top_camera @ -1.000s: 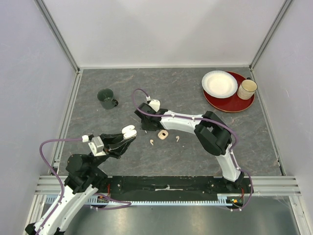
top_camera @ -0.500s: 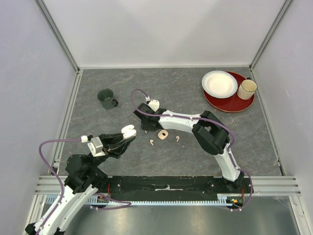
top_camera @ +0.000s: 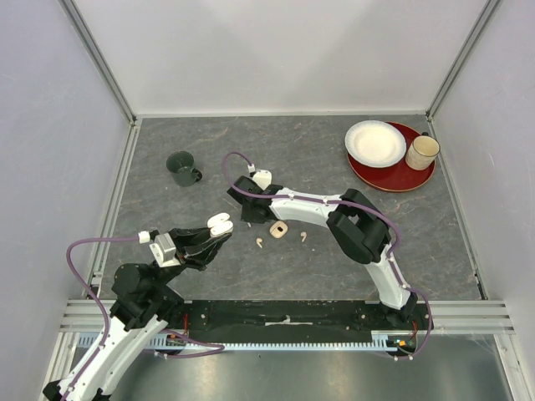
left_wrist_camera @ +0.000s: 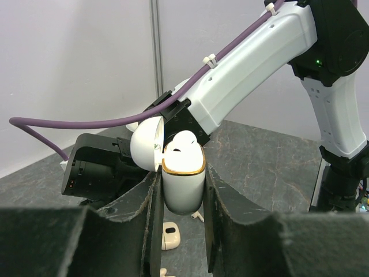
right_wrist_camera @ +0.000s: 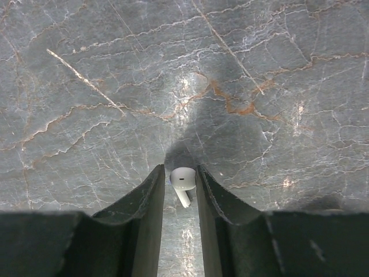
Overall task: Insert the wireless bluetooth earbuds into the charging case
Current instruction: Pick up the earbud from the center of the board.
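The left gripper (left_wrist_camera: 182,193) is clamping a white charging case (left_wrist_camera: 183,176), its lid (left_wrist_camera: 145,144) hanging open and a seated earbud (left_wrist_camera: 184,141) showing inside. Beyond it, one loose earbud (top_camera: 261,243), a beige oval piece (top_camera: 278,228) and another loose earbud (top_camera: 302,237) are lying on the marble table (top_camera: 334,167). The right gripper (right_wrist_camera: 180,186) is closing around a white earbud (right_wrist_camera: 183,179) on that surface. A green mug (top_camera: 181,167) is standing farther back.

charging case (left_wrist_camera: 183,179) white, gold rim | earbud (right_wrist_camera: 183,180) white | table (top_camera: 318,150) grey marbled | mug (top_camera: 181,166) green
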Robot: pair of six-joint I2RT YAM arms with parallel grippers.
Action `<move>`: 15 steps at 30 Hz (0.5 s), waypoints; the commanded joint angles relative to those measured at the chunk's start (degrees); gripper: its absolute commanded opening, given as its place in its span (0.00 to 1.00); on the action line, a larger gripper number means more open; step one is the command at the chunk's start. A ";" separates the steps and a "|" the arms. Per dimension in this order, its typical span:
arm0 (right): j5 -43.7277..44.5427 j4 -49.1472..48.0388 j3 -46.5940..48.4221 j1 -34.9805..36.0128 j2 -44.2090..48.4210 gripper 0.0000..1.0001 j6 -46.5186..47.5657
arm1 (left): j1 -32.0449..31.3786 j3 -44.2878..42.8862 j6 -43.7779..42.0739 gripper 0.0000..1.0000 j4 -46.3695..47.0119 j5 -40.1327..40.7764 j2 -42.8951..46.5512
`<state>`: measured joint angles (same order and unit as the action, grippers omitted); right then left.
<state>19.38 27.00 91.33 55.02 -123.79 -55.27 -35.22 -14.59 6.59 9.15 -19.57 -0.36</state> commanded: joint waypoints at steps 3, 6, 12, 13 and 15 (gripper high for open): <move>1.28 2.17 2.54 0.70 -1.90 0.32 0.86 | -0.11 0.44 1.50 0.02 2.72 -0.11 4.40; 1.63 2.88 2.89 0.87 -2.07 0.32 1.56 | -0.11 0.44 1.58 0.02 2.72 -0.29 4.40; 4.61 5.86 4.73 1.75 -2.95 0.30 3.23 | -0.02 0.61 1.76 0.02 2.98 -0.20 4.40; 5.23 6.13 4.82 1.67 -2.86 0.27 3.41 | -0.11 0.53 1.67 0.02 2.98 -0.20 4.40; 6.37 6.66 4.65 1.75 -2.60 0.24 4.20 | -0.11 0.44 1.58 0.02 2.89 -0.11 4.49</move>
<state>22.26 29.93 94.37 56.25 -125.54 -52.93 -35.22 -13.87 6.81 9.34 -19.57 -0.36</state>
